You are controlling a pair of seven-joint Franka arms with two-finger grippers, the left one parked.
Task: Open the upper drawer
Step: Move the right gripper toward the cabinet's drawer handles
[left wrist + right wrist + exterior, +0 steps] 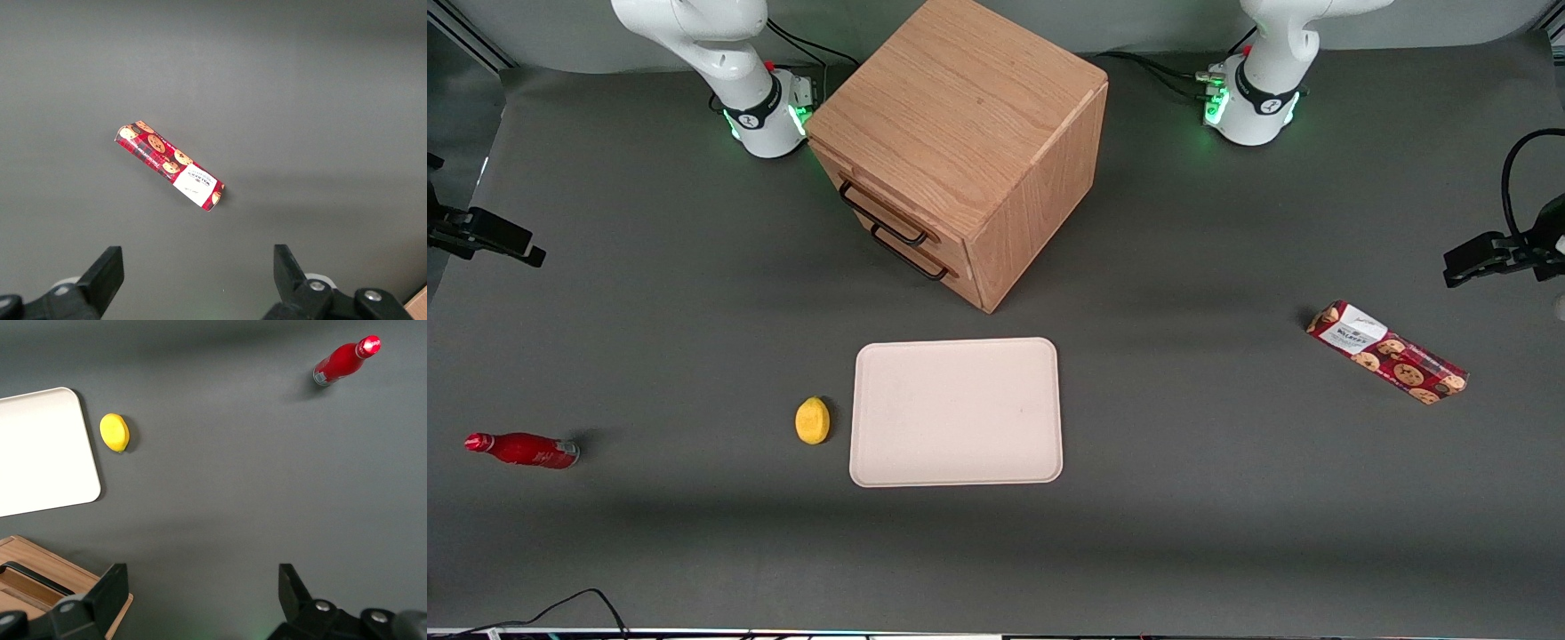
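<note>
The oak cabinet (960,107) stands at the middle of the table, farther from the front camera than the tray. Its upper drawer (831,169) is shut flush, with its long black bar handle (882,215) above the bottom drawer's like handle (911,255). My right gripper (202,590) is at the left edge of the front view. In the right wrist view it hangs high over bare table in front of the drawers, its fingers (113,587) wide apart and holding nothing. A cabinet corner (67,577) with a black handle (30,577) shows beside one finger.
A pale tray (957,412) lies nearer the front camera than the cabinet, with a lemon (812,420) beside it. A red bottle (523,450) lies toward the working arm's end. A cookie box (1387,352) lies toward the parked arm's end.
</note>
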